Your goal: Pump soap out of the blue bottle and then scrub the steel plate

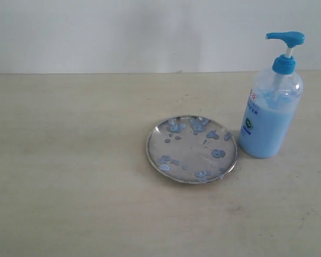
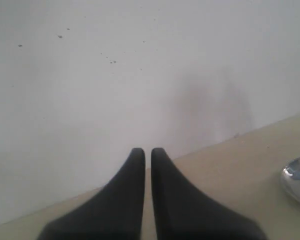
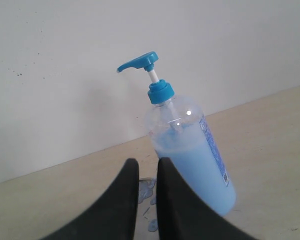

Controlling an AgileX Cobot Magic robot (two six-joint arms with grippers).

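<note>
Both with jaws together: right gripper (image 3: 147,161) before blue bottle (image 3: 200,160), left gripper (image 2: 148,150) apart from steel plate (image 2: 297,181).

Your exterior camera looks down across the table (image 1: 69,187) toward the wall (image 1: 150,32). Your wrist cameras sit low, facing that wall; the right shares the bottle (image 3: 195,160) with it, the left only the edge of the plate (image 2: 297,180).

A pale beige table (image 1: 69,187) ran back to a white wall, its top faintly scuffed. Directly on it lay the steel plate (image 1: 188,155), flat, toward 3 o'clock from the tabletop's middle. The blue bottle (image 1: 267,128) stood upright at the plate's 2 o'clock, just beside its rim.
</note>
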